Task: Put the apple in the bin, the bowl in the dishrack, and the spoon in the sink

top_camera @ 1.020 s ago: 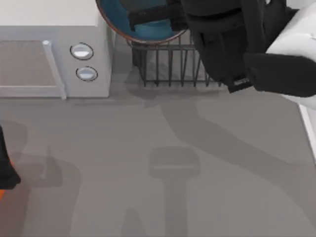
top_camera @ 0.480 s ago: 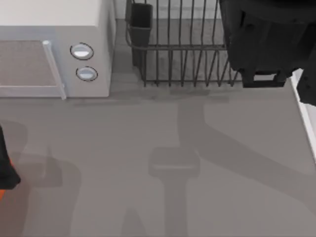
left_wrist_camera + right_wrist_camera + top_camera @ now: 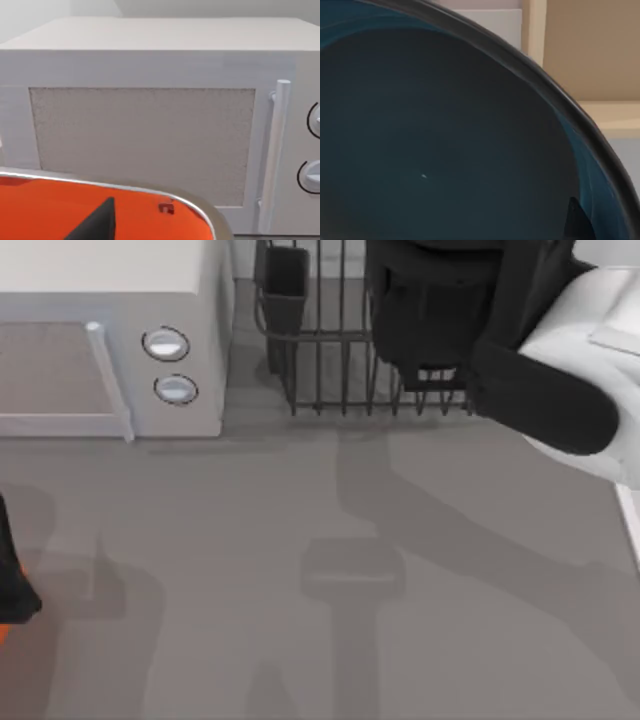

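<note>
Right gripper's fingers are hidden under its own dark body, so I cannot tell their state; the right arm [image 3: 540, 390] hangs over the dishrack [image 3: 330, 370]. Close before its wrist camera sits the bowl [image 3: 445, 140], dark blue-grey inside with a dark rim. Left wrist view faces the microwave [image 3: 150, 125], with the orange bin [image 3: 60, 210] nearer.

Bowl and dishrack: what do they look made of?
Bowl: probably glazed ceramic; the right wrist view shows a smooth dark blue-grey inside with a soft sheen and a thick rounded rim. Dishrack: looks like dark coated metal wire, thin upright bars with a matte finish, plus a black cup, possibly plastic.
</note>
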Action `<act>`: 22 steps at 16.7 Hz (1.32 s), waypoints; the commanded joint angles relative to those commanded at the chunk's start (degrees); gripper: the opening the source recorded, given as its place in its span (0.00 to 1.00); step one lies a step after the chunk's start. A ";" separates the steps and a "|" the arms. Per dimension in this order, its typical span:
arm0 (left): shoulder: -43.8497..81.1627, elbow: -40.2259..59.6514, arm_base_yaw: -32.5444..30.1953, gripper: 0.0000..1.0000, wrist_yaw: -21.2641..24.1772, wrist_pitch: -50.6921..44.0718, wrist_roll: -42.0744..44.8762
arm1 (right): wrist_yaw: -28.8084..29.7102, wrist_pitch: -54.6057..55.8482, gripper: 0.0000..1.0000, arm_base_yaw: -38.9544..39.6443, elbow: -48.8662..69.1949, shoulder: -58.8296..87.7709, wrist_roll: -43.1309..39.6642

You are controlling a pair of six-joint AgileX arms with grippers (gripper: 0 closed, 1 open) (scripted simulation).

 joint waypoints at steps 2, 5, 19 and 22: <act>0.00 0.00 0.00 1.00 0.00 0.00 0.00 | -3.56 7.35 0.00 -3.71 -1.01 6.08 -0.24; 0.00 0.00 0.00 1.00 0.00 0.00 0.00 | -9.51 19.67 0.00 -9.87 -3.01 15.40 -0.67; 0.00 0.00 0.00 1.00 0.00 0.00 0.00 | -17.50 32.17 0.30 -18.00 -5.57 25.57 -0.82; 0.00 0.00 0.00 1.00 0.00 0.00 0.00 | -17.50 32.17 0.53 -18.00 -5.57 25.57 -0.82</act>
